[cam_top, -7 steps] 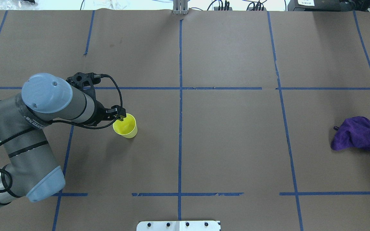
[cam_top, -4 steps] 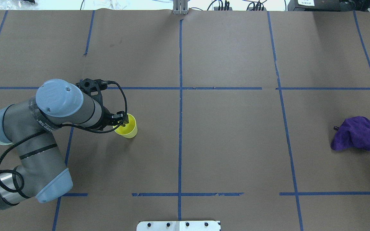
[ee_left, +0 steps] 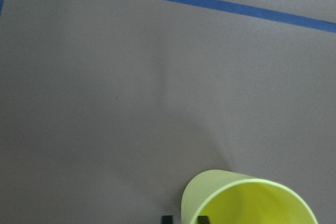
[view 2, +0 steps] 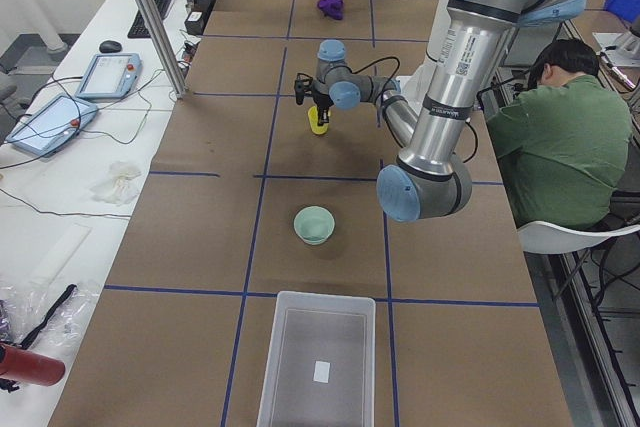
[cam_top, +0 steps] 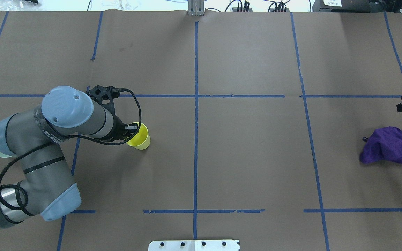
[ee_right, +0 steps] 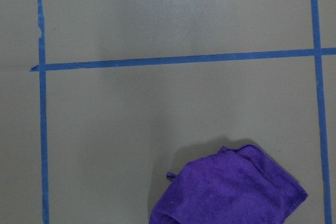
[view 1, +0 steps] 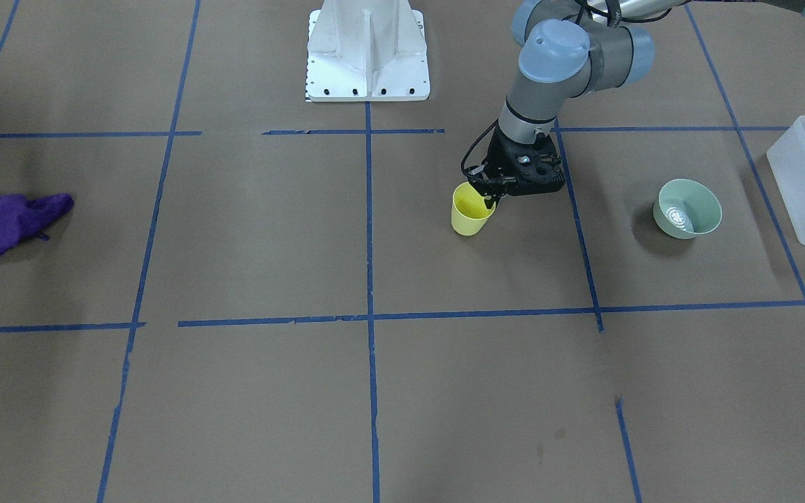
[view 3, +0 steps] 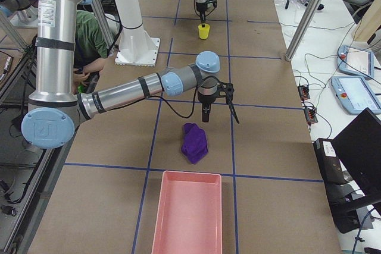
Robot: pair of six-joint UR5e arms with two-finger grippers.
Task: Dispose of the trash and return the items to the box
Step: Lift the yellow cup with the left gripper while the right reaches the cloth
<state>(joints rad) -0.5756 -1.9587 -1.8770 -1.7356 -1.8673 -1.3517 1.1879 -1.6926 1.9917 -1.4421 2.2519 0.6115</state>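
Left claw (view 1: 490, 202) is pinching the yellow cup (view 1: 469, 216) by its wall, one finger inside, readying carry to frosted bin (view 1: 790, 188); right claw (view 3: 205, 116) hovering by purple cloth (view 3: 195, 142), state unclear.

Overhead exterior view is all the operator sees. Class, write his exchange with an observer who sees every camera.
Operator: Where's the green bowl?
Observer: It sits upright between the yellow cup and the box.
Operator: How is the left gripper placed?
Observer: One finger is inside the cup's rim, one outside.
Operator: Anything past the purple cloth?
Observer: A pink bin, at the table's end.
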